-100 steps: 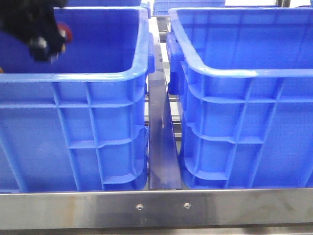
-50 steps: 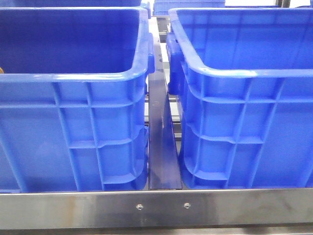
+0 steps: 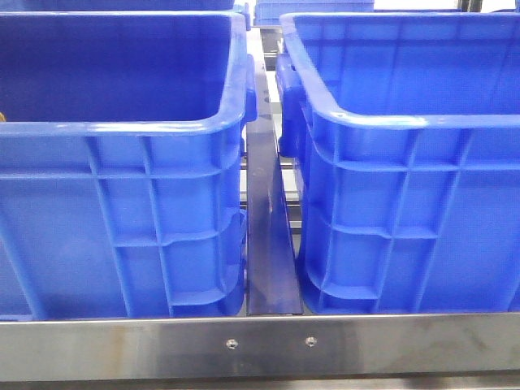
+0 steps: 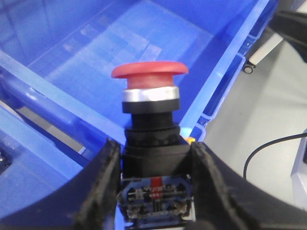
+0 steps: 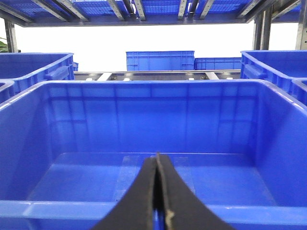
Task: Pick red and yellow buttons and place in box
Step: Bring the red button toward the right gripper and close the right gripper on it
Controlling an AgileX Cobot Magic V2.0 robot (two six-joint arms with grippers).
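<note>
A red button (image 4: 149, 75) with a domed red cap, silver collar and black body stands upright between the fingers of my left gripper (image 4: 156, 148), which is shut on its body. It hangs over the corner of a blue box (image 4: 57, 86). A bit of the yellow button shows at the left edge of the front view. In the right wrist view my right gripper (image 5: 157, 160) is shut on nothing, pointing into a bare blue box (image 5: 144, 84). The front view shows two blue boxes, left (image 3: 122, 130) and right (image 3: 390, 122), and neither gripper.
A dark metal rail (image 3: 268, 244) runs between the two crates, with a steel frame bar (image 3: 268, 345) along the front. More blue crates (image 5: 160, 60) stand behind. Grey floor and a black cable (image 4: 268, 148) lie beside the left crate.
One second ago my left gripper with the red button was above the left crate at the front view's top left. It has since left that view.
</note>
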